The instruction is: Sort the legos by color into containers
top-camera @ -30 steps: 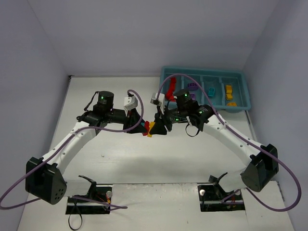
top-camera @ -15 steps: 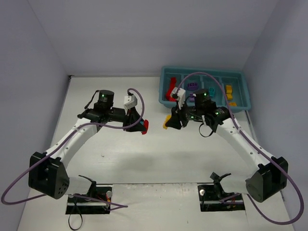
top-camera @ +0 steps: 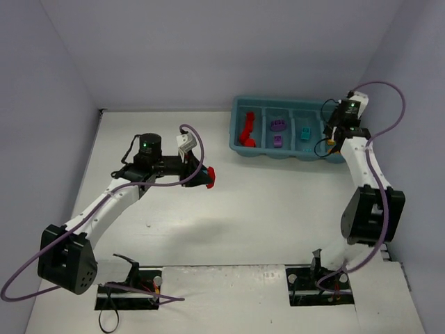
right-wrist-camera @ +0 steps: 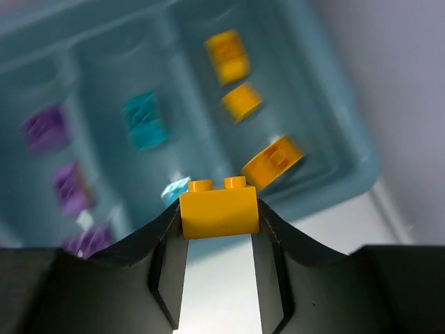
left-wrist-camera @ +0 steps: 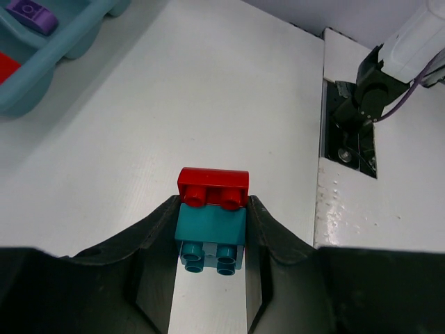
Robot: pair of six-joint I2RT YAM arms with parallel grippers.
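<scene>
My left gripper is shut on a two-brick stack, a red brick on a teal one, held above the table's middle left. The gripper pinches the teal brick's sides. My right gripper is shut on a yellow brick over the right end of the teal tray. Below it lie several yellow pieces in the rightmost compartment, a cyan brick in the one beside it, then purple bricks. Red pieces sit in the leftmost compartment.
The tray stands at the back right, near the right wall; its corner shows in the left wrist view. Two metal mounting plates lie at the near edge. Purple cables loop over both arms.
The grippers were together at the table's middle and have separated. My right arm swung back right to the tray with the yellow brick. My left gripper kept the red and teal stack, nearly in place.
</scene>
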